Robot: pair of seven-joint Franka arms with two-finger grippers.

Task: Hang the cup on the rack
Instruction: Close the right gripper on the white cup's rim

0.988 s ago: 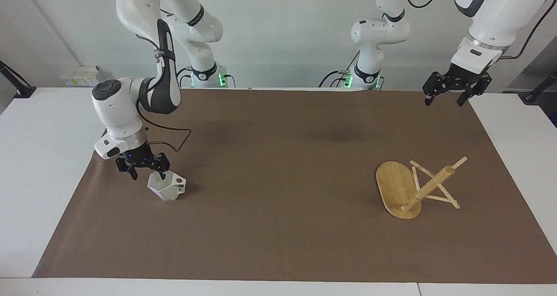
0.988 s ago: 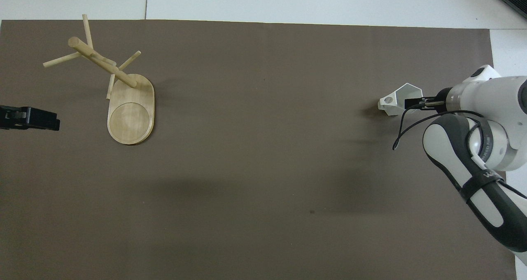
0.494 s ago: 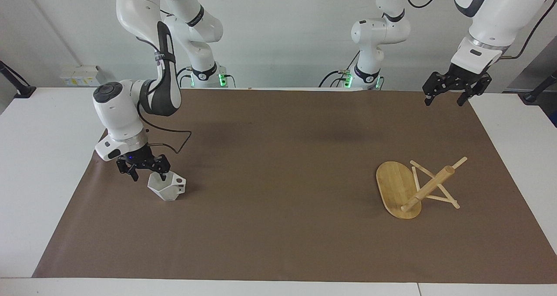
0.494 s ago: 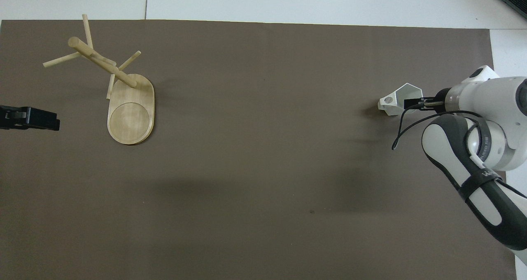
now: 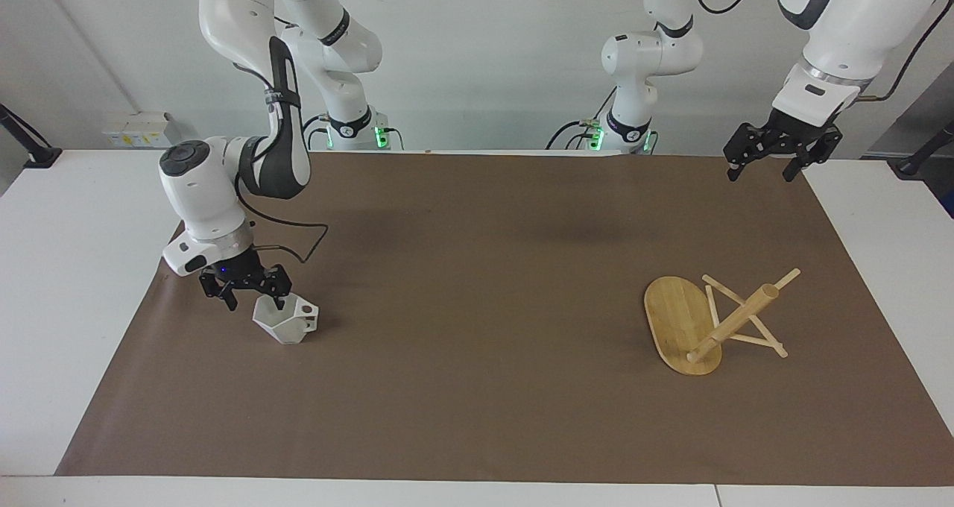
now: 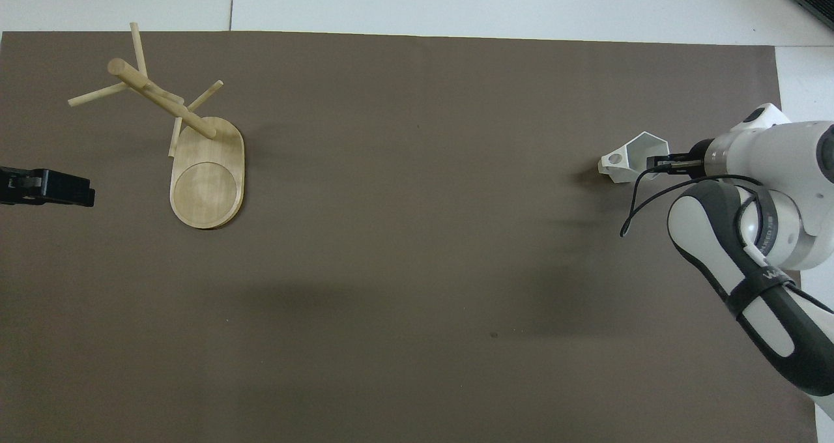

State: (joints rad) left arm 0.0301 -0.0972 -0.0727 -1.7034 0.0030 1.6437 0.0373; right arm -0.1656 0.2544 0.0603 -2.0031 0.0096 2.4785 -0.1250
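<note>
The white faceted cup [image 5: 285, 320] rests tilted on the brown mat toward the right arm's end of the table; it also shows in the overhead view [image 6: 624, 163]. My right gripper [image 5: 251, 299] is low at the cup's rim, open, with one finger inside the rim and the other outside it; the overhead view [image 6: 659, 163] shows it at the rim too. The bamboo rack [image 5: 674, 320] stands on its base toward the left arm's end, its post [image 6: 163, 101] upright and its pegs clear of the mat. My left gripper [image 5: 762, 171] waits open, raised over the left arm's end of the mat.
A brown mat [image 5: 477, 268] covers most of the white table. A loose black cable [image 5: 298, 242] trails from the right wrist just above the mat. Small white boxes [image 5: 138, 128] sit at the table's corner nearest the right arm's base.
The right arm's wrist has dipped very slightly at the cup's rim. The cup, the rack and the left arm have not moved.
</note>
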